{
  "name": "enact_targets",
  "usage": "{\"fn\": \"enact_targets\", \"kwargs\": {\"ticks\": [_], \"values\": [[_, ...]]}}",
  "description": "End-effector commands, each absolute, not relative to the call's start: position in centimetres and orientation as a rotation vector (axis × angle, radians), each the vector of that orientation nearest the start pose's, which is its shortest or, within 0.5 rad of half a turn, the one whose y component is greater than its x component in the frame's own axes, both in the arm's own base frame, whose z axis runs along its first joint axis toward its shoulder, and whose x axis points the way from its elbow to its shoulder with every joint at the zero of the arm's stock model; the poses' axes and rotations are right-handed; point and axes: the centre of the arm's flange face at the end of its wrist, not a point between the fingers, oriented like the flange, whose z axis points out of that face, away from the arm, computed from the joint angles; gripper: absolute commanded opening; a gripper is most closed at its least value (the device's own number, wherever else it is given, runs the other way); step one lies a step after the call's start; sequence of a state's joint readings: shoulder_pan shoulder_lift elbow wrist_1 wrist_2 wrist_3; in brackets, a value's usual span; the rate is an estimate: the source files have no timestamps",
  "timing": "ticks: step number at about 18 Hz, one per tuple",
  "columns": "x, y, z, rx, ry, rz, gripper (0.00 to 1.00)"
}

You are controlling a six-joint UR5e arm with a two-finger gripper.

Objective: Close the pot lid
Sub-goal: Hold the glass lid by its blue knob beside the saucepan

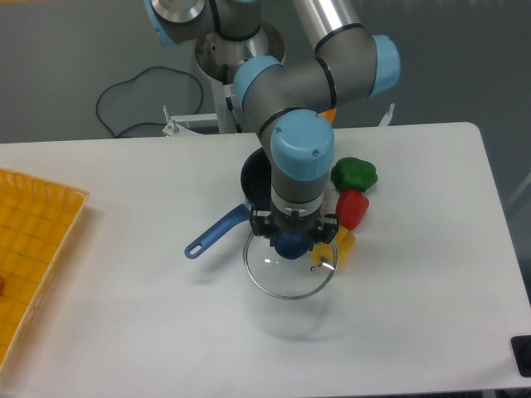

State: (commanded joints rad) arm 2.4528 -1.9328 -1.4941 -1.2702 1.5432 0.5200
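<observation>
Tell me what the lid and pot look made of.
Pot lid: clear glass disc by the look, since the table shows through it, with a thin shiny metal rim and an opaque blue knob, possibly plastic. Pot: dark blue, matte-looking, material unclear; lighter blue handle.

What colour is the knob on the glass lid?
Blue knob, seen in the fixed camera view, at the gripper.

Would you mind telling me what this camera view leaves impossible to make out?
- Pot: mostly hidden behind the arm's wrist; its contents are unseen.
- End effector: seen from above at the pot lid knob, so its grip is unclear.
- Yellow tray: cut off by the left edge.
</observation>
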Motion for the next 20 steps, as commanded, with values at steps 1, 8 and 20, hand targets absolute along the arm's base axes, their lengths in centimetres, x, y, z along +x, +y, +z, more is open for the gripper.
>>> {"fn": "enact_targets", "kwargs": {"ticks": [1, 8, 20], "values": [[-39.8, 50.4, 35.2, -3.061, -0.560, -0.017, 0.40], [-39.7, 49.3, 35.8, -3.077, -0.568, -0.041, 0.40], [-39.2, 47.9, 36.9, -3.121, -0.464, -0.068, 0.40]]}}
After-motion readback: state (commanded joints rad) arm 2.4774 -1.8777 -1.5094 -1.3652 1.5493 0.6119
